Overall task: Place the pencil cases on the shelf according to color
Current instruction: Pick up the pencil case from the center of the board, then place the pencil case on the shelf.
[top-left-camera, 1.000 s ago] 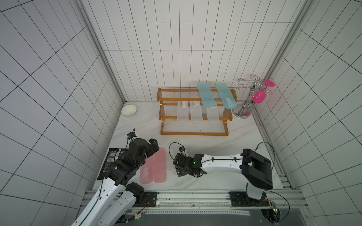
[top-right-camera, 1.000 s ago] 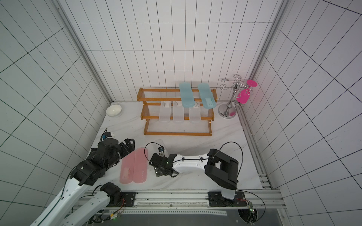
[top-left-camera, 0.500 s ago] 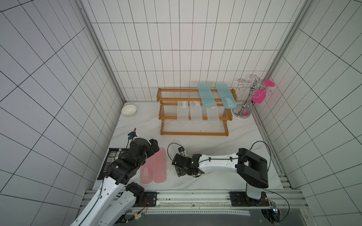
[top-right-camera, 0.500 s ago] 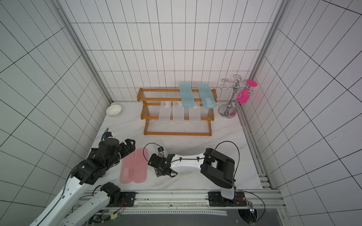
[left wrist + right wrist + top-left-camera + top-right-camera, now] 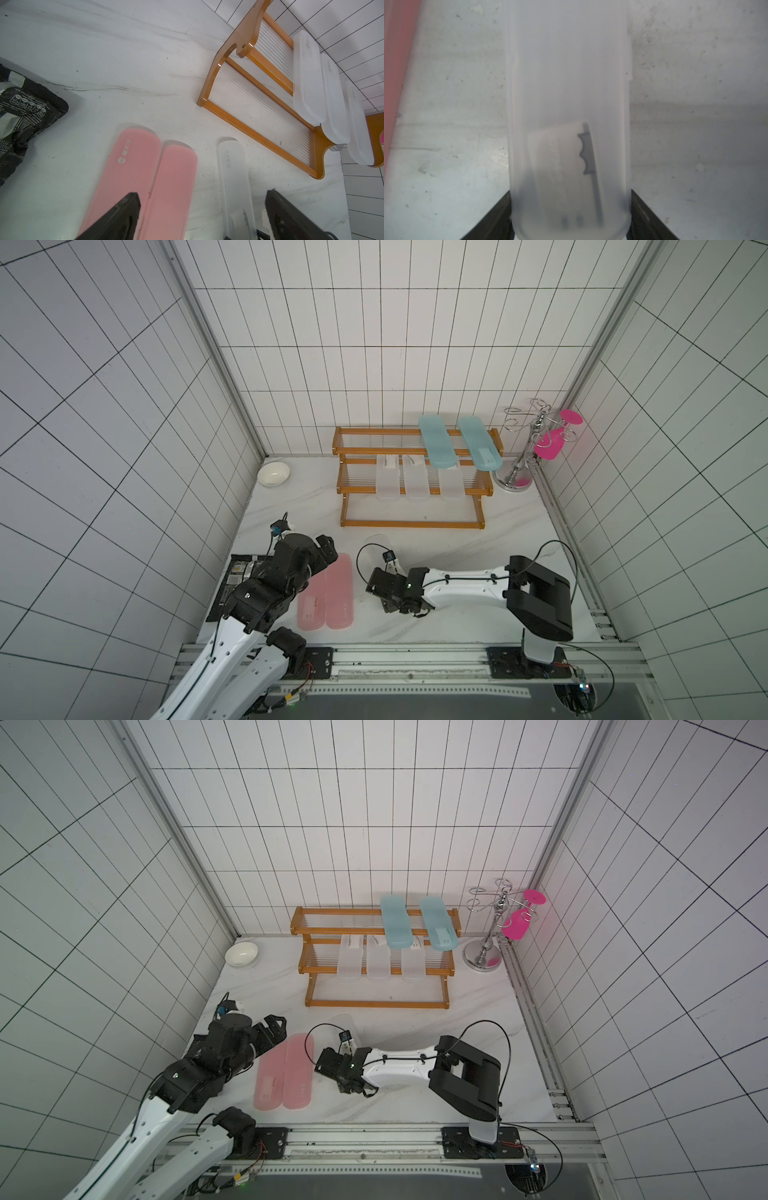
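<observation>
Presently, our right gripper (image 5: 570, 195) clamps the frosted clear case (image 5: 569, 72) across its long edges; the case lies flat in front of the shelf (image 5: 411, 524). We judge the pickup in hand; next, lift it onto the shelf's middle tier, beside three clear cases (image 5: 415, 483).

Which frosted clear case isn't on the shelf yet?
The clear case lying on the table beside the pink pair; the other three sit on the shelf's middle tier.

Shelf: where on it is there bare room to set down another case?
The shelf's bottom step is wholly bare. The top step is free left of the two blue cases. The middle step holds three clear cases side by side, with bare room for another at its left end.
</observation>
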Action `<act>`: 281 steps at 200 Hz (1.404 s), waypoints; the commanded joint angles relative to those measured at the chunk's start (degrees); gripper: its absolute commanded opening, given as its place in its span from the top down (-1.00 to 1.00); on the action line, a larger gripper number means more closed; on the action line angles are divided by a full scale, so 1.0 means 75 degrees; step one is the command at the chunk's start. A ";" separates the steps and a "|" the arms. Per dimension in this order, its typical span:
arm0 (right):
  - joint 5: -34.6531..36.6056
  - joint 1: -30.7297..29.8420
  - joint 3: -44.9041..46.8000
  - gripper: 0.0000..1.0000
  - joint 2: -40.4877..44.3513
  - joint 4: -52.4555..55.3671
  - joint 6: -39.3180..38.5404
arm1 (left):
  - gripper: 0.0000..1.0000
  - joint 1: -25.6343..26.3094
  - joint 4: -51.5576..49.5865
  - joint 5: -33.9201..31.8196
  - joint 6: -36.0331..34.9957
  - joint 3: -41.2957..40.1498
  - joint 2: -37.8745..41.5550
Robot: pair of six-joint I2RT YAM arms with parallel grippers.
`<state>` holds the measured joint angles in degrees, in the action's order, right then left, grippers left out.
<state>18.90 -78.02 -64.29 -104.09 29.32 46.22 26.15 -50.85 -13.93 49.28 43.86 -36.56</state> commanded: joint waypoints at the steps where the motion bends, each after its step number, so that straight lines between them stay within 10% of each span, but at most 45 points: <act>1: 0.0589 -0.0116 -0.0141 -0.32 0.0609 0.0532 0.0153 | -0.96 0.0017 -0.0005 -0.0167 -0.0066 0.0114 0.0191; 149: 0.0877 -0.0014 -0.2489 -0.20 0.1691 0.2160 0.0166 | -0.96 -0.1220 0.0611 -0.0363 -0.1056 0.1276 -0.0885; 281: 0.0001 0.1506 -0.7034 -0.23 -0.1302 0.3402 -0.0386 | -0.97 -0.1448 0.0643 -0.0068 -0.1493 0.1647 -0.1108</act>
<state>18.48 -68.49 -109.10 -110.24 49.95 45.19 15.64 -46.50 -15.27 40.42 54.26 -45.04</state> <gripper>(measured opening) 0.749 0.984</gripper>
